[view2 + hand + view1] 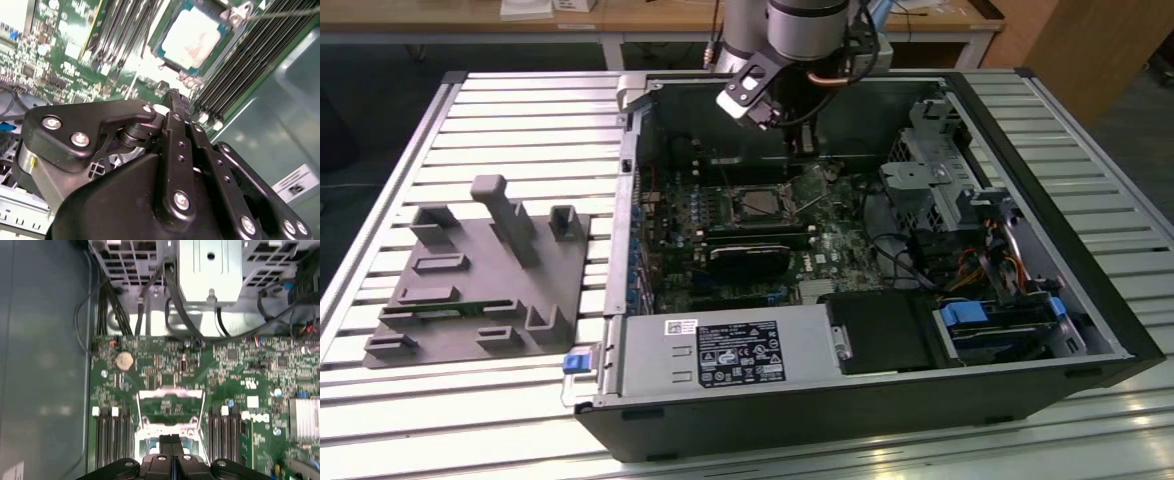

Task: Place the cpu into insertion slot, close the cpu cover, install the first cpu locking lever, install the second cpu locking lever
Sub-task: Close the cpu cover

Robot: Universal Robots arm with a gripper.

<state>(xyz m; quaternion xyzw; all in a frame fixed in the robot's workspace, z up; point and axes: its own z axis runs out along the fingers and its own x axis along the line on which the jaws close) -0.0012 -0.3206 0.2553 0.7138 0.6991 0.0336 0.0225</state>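
Slatted metal table [467,420] carries an open computer case [854,435], its power supply [654,365] bearing a white printed label [736,352], with a grey fixture [467,280] beside it. Inside, the gripper [174,95] hangs just beside the insertion slot [758,204], fingers pressed together on nothing. The cpu [192,37] lies in that slot, which the gripper's body partly hides in the first wrist view.

In the exterior view, a work table [400,140] of pale metal slats spans the frame from left to right. Light reflects as bright patches on the slats at lower right. A wooden bench [654,22] runs along the top edge. A brown wooden panel [1101,50] occupies the upper right. Dark floor [467,55] lies beneath the bench.
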